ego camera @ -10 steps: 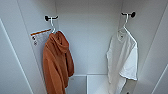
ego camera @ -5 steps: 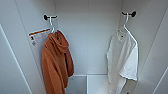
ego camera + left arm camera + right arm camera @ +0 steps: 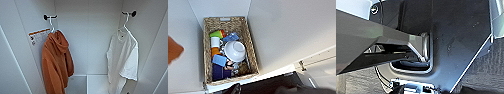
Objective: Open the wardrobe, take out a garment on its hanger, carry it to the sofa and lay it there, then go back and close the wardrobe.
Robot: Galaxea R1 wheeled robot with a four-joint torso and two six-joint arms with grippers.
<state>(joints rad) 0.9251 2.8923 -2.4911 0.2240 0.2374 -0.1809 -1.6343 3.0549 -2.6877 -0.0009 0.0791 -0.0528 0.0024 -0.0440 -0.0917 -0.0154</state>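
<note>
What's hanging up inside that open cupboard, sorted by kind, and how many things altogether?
Orange hooded sweatshirt: 1
White T-shirt: 1
White hangers: 2, one bearing the sweatshirt, one bearing the T-shirt
Dark wall hooks: 2, one on the left wall, one on the right wall
Total: 6

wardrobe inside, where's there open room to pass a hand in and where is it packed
Free: the wide gap between the orange hoodie and the white T-shirt, in front of the wardrobe back wall. Crowded: the wicker basket on its floor, packed with cups and a white bowl.
</note>
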